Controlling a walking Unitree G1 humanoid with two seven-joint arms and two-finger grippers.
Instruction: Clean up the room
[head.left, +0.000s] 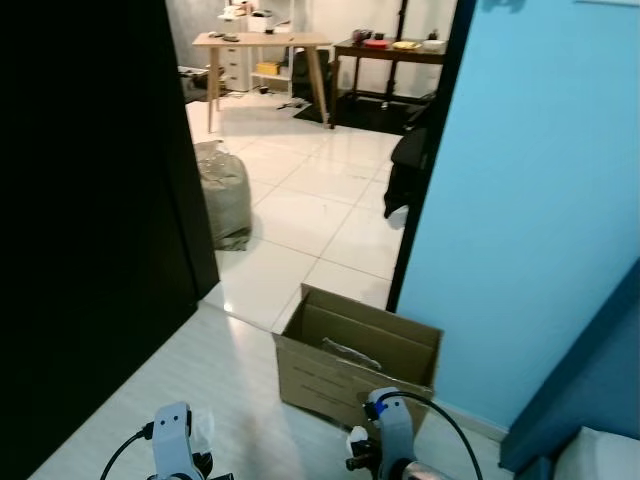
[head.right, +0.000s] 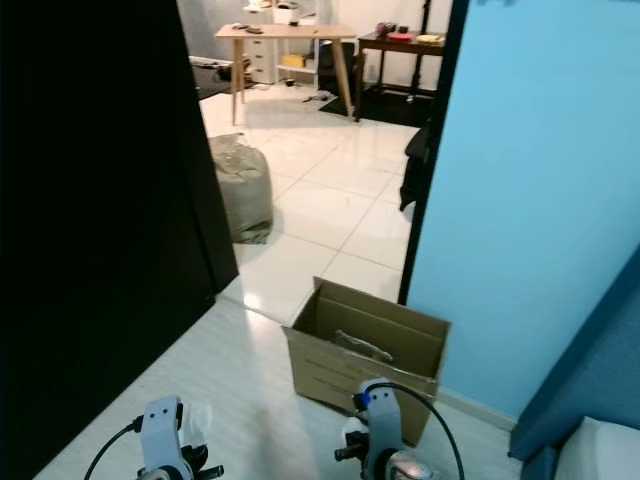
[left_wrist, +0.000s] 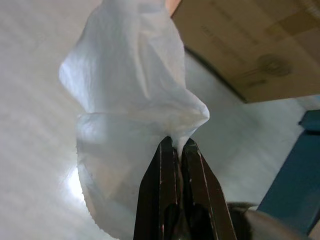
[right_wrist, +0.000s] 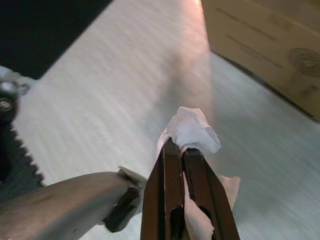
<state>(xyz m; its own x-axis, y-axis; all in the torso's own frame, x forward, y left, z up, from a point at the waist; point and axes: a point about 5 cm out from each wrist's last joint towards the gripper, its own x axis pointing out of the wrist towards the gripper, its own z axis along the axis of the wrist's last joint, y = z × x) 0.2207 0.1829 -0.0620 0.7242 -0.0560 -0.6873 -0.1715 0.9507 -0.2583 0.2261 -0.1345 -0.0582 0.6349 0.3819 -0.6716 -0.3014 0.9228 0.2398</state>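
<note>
The box (head.left: 355, 365) is brown, with faint darker print on its side. The wall (head.left: 530, 200) is bright blue and the door (head.left: 90, 220) is black. The floor (head.left: 200, 390) near the box is pale grey wood with thin stripes. The big tiles (head.left: 320, 200) are white and shiny. The tissue (left_wrist: 130, 90) is white. The crumpled paper (right_wrist: 192, 132) looks white and a little pink. The bag (head.left: 225, 195) is grey-green. The table (head.left: 262, 42) is light wood.

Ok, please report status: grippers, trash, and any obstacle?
Left gripper shut on white tissue. Right gripper shut on crumpled tissue. Open cardboard box just ahead on floor. No obstacle before it.
</note>
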